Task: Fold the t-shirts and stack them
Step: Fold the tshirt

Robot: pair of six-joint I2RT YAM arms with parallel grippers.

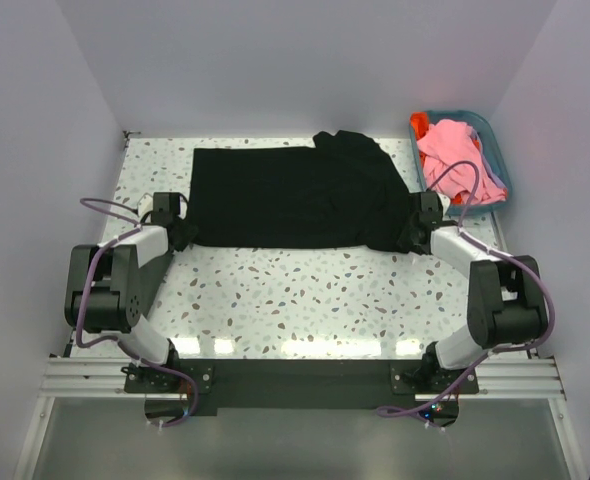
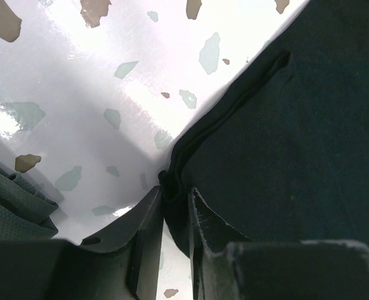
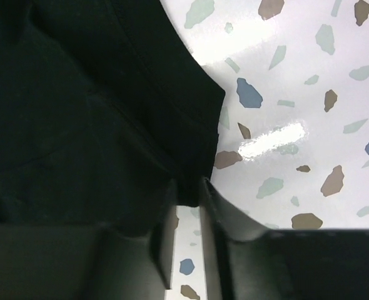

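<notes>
A large black t-shirt (image 1: pixel 295 195) lies spread flat across the far half of the table, bunched at its far right. My left gripper (image 1: pixel 182 235) is shut on the shirt's near left corner (image 2: pixel 172 181), low at the table. My right gripper (image 1: pixel 413 236) is shut on the shirt's near right corner (image 3: pixel 194 181), also low at the table. Pink (image 1: pixel 453 150) and orange-red (image 1: pixel 420 127) shirts lie heaped in the basket. The dark grey shirt lies folded at the table's left edge, partly hidden under my left arm.
A teal plastic basket (image 1: pixel 495 150) stands at the far right corner of the speckled white table (image 1: pixel 305 290). White walls close in the left, far and right sides. Purple cables loop beside both arms.
</notes>
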